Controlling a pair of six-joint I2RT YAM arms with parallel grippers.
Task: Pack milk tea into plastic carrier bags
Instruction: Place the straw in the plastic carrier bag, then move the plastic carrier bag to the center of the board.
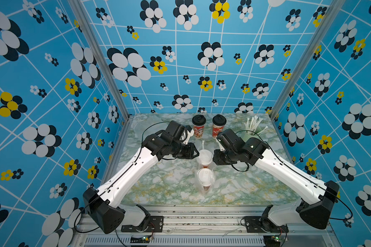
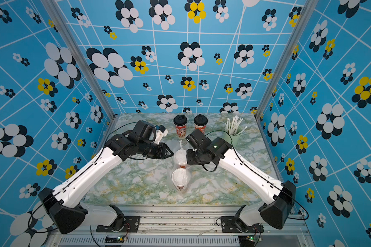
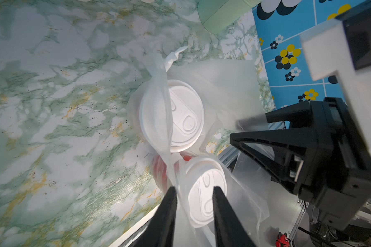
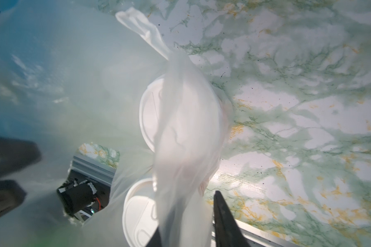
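**Ana:** Where's the milk tea?

**Ben:** Two white-lidded cups [image 1: 205, 157] [image 1: 204, 177] stand upright, close together, inside one plastic carrier bag [image 3: 223, 85]. The bag sits on the marble table [image 1: 169, 181], left of the green straw cup [image 1: 252, 134] and nearer the robot's base than it.

**Ana:** And the other two?

**Ben:** The black-lidded cups [image 1: 199, 126] [image 1: 219, 126] are unbagged. They stand side by side, slightly apart, just left of the straw cup in the same back row.

**Ana:** What's the left gripper [image 3: 194, 189] doing?

**Ben:** It's at the side of the bag away from the straw cup. Its jaws are narrow but not closed. The handle strip [image 3: 165, 102] runs up between them, against one finger, and a white lid shows through the gap.

**Ana:** And the right gripper [image 3: 235, 129]?

**Ben:** It's between the straw cup and the bag, up against the film. Bunched plastic fills the space between its fingers, and one finger is veiled by the film. I can't tell whether it's pinching the plastic or just standing around it.
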